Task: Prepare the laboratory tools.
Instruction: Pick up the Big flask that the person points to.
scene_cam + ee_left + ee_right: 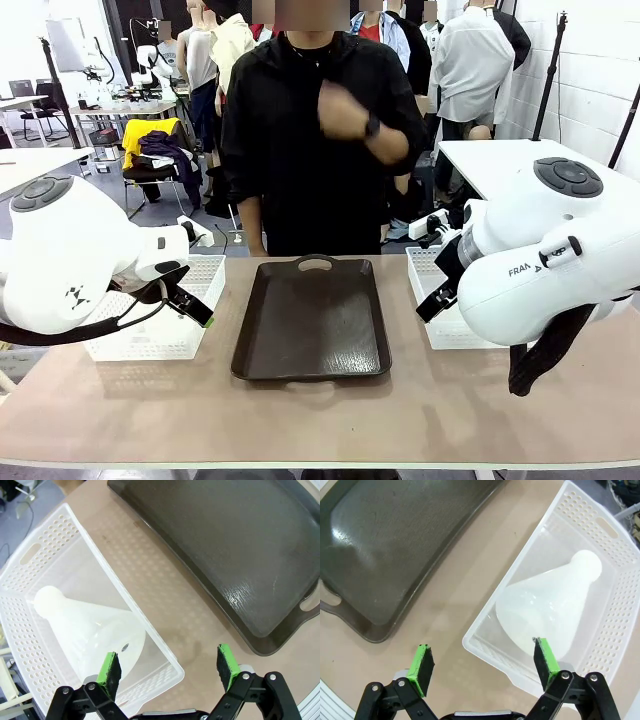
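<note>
I think we are right at the start, because nothing has been picked up yet. My left end effector (168, 666) is wide open and holds nothing. It hangs over the corner of the left basket (30, 560), and the left flask (85, 625) lies on its side in there, with its round bottom toward me. My right end effector (482, 662) is wide open and holds nothing too. It hangs over the edge of the right basket (615, 595), where the right flask (550, 605) also lies on its side. The brown tray (310, 320) sits between the two baskets on the tabletop (320, 420), and it has nothing on it. My guess is that the flasks should go on the tray. For the next move, I need to slide each end effector over its flask, go down inside the basket walls and close on the flask. The thin neck looks easier to grab than the fat bottom.
</note>
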### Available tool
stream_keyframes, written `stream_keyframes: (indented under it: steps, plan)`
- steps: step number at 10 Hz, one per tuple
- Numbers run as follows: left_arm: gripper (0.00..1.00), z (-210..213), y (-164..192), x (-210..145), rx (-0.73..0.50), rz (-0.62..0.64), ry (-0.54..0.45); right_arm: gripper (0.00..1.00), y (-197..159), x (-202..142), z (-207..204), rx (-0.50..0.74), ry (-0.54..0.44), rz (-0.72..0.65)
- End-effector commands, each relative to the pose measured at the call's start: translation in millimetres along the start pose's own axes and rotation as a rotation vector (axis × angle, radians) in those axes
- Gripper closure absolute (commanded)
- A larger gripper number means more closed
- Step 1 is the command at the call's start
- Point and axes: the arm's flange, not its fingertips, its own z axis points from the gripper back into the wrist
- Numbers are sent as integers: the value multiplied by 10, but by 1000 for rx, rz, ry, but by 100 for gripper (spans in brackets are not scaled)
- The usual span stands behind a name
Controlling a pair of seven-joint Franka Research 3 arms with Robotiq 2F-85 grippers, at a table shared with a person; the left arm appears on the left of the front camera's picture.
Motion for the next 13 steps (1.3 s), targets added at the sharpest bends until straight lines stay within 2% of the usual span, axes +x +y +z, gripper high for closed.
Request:
stream_keyframes:
  steps: [1, 2, 4, 7, 9, 10, 11, 13]
  plan:
    - [0, 1, 9, -3, 1, 2, 0, 0, -1, 0, 0, 0, 0, -1]
    - [0, 0, 0, 0, 0, 0, 0, 0, 0, 0, 0, 0, 0, 0]
    - [0, 253, 212, -111, -1, 101, -38, 0, -126, 36, 314, 73, 25, -9]
    - [0, 669, 630, -292, -235, 239, -162, 0, -582, -21, 743, 196, 53, -92]
    - [0, 792, 956, -422, -419, 290, -207, 0, -1066, -92, 958, 385, 8, -178]
    - [0, 810, 1105, -482, -480, 306, -220, 0, -1335, -141, 1010, 432, -16, -230]
    - [0, 842, 1227, -584, -503, 373, -174, 0, -1558, -281, 1122, 473, -27, -303]
    - [0, 808, 1479, -762, -576, 444, -163, 0, -1809, -439, 1180, 548, -93, -412]
